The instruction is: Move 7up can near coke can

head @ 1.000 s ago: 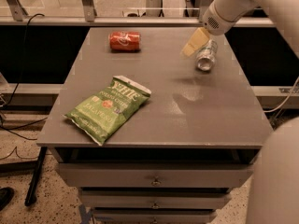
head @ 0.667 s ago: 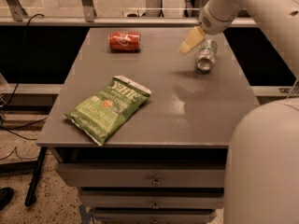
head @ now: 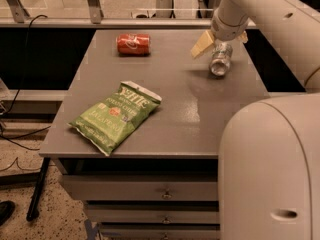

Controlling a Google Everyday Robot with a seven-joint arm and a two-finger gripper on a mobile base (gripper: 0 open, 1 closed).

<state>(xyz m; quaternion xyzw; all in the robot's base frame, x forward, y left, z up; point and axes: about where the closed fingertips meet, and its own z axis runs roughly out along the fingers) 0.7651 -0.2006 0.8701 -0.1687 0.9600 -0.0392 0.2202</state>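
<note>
The 7up can (head: 220,60), silvery with a shiny metal end facing me, lies on its side at the far right of the grey table (head: 170,114). My gripper (head: 223,42) hangs over the can's far end. Its cream fingers (head: 201,44) stand wide on either side of the can, open and not closed on it. The coke can (head: 133,44), red with white script, lies on its side at the far middle-left of the table, well apart from the 7up can.
A green chip bag (head: 116,116) lies flat at the front left of the table. My white arm and body (head: 270,169) fill the right side of the view. Drawers (head: 145,189) sit under the table's front edge, and a rail runs behind it.
The gripper has shifted slightly left and settled over the 7up can's far end. The arm now covers more of the right side. Both cans and the bag lie where they were.
</note>
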